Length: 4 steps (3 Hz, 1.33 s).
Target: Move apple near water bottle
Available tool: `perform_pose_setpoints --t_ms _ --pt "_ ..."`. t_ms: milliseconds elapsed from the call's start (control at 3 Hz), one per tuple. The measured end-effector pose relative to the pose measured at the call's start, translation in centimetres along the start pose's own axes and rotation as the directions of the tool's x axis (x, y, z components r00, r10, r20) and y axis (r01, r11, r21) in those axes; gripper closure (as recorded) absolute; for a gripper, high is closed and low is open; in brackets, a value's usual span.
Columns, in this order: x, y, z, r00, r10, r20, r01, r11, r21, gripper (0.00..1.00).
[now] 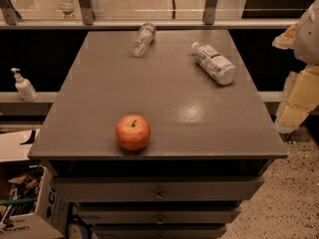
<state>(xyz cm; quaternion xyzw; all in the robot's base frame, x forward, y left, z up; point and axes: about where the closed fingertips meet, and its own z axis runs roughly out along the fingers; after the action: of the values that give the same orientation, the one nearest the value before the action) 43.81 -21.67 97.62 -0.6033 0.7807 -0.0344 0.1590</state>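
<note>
The red-orange apple stands stem up near the front edge of the grey table, left of centre. The slim clear water bottle lies on its side at the far edge, left of centre, well away from the apple. My gripper hangs at the right edge of the view, beside the table's right side and off its top. It is far from both the apple and the water bottle and holds nothing that I can see.
A fatter bottle with a white cap and white-blue label lies on its side at the table's far right. A soap dispenser stands on a ledge at left. Cardboard boxes sit on the floor at lower left. Drawers are below the tabletop.
</note>
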Motion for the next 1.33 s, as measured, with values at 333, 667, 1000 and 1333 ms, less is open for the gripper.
perform_pose_setpoints --t_ms 333,667,1000,1333 --pt "-0.9 -0.6 0.1 0.995 0.046 0.086 -0.046 0.9989 -0.005 0.00" --pt "-0.9 -0.6 0.1 0.995 0.046 0.086 -0.046 0.9989 -0.004 0.00" --pt "-0.6 -0.8 0.0 0.991 0.051 0.125 -0.051 0.9987 -0.003 0.00" --pt "-2.4 0.2 1.3 0.972 0.052 0.231 -0.047 0.9985 -0.026 0.00"
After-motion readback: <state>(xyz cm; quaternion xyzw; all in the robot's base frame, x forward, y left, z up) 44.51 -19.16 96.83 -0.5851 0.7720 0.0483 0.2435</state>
